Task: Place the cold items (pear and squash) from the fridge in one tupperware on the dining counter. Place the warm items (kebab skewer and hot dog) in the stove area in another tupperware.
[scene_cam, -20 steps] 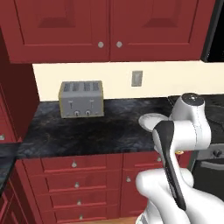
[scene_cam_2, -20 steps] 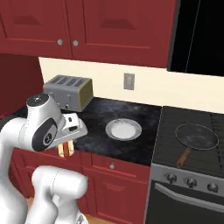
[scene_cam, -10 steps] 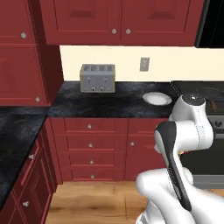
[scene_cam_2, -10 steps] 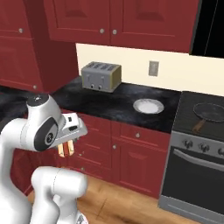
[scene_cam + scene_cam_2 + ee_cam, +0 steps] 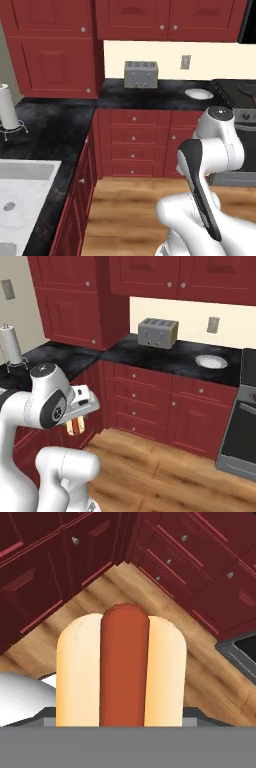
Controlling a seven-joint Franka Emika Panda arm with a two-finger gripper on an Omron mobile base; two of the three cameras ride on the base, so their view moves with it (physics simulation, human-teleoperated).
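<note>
Hot dog (image 5: 125, 667) is clamped in gripper (image 5: 75, 426), held above wood floor (image 5: 165, 476), w/ toaster (image 5: 158, 332) far on counter (image 5: 165, 358).

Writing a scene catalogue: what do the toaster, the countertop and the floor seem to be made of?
Boxy grey toaster: brushed metal, judging by its dull sheen. Black countertop: polished marbled stone, pale veining. Floor: varnished wood planks, visible grain and seams. All rendered, so these are likely guesses.

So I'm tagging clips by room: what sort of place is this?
A home kitchen, rendered: red cabinets under a black counter with a toaster, a stove and a sink.
</note>
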